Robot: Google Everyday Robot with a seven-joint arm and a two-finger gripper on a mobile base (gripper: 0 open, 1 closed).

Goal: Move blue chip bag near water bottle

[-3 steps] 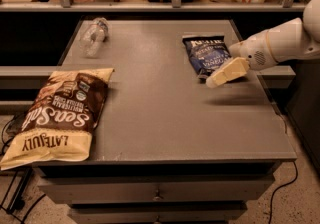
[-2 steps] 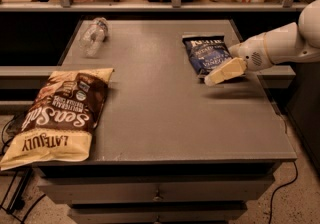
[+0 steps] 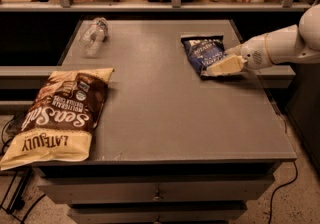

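The blue chip bag (image 3: 202,50) lies flat on the grey table (image 3: 165,118) at the back right. The water bottle (image 3: 93,36) lies on its side at the table's back left corner, far from the bag. My gripper (image 3: 220,67), cream-coloured on a white arm that comes in from the right, sits low at the bag's front right edge and overlaps that corner. I cannot tell whether it touches or holds the bag.
A large brown and cream Late July bag (image 3: 60,113) lies at the front left, hanging over the table's edge. A shelf with a metal rail (image 3: 175,4) and packages runs behind the table. Drawers are below the tabletop.
My gripper has moved slightly left and a little further back, onto the bag's front right corner. The bag has shifted slightly left; the bottle has not moved.
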